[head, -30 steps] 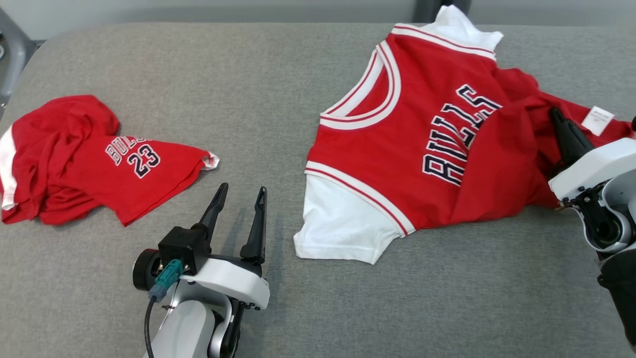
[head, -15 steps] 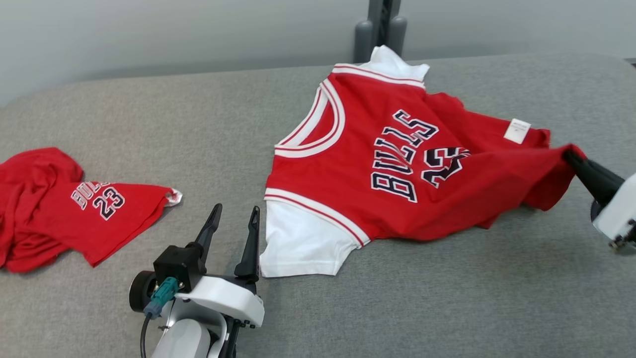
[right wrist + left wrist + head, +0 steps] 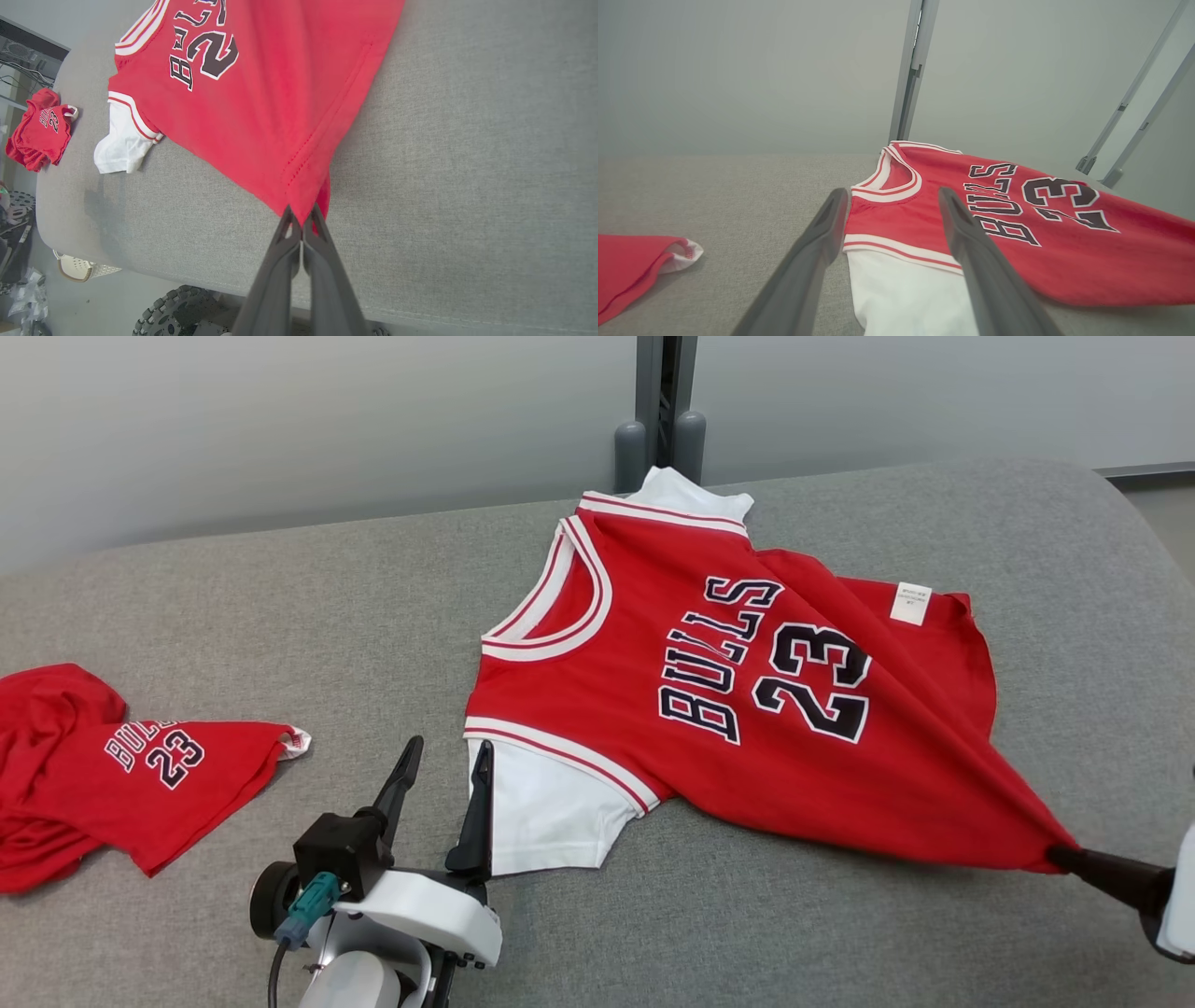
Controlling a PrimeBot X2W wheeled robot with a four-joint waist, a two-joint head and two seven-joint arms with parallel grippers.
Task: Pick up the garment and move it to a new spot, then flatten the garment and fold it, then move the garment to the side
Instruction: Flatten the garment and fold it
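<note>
**Limp jersey held by one hem corner; second hold needed at the sleeve side**

At the far left of the grey bench [image 3: 280, 616] a second red shirt [image 3: 140, 775] is seen crumpled, well apart from the work. To its right the left claw [image 3: 449, 745] is held with its fingers apart and nothing between them, the tips just beside the white sleeve [image 3: 546, 812] of the jersey [image 3: 747, 709]. The jersey is spread front-up across the middle of the bench, neck opening to the left and hem to the right, with a white label [image 3: 910, 602] showing near the far hem. At the right, the near hem corner [image 3: 1027, 845] is clamped between the closed fingers of the right claw [image 3: 1060, 856], and the cloth is drawn to a taut point.

The garment is judged light, thin and limp. It will likely stretch and bunch if pulled from one corner alone, and some drag from the textured bench cover is to be expected. Firmer purchase is likely offered by the stitched edges, so a second hold is best taken at the sleeve or shoulder trim.
</note>
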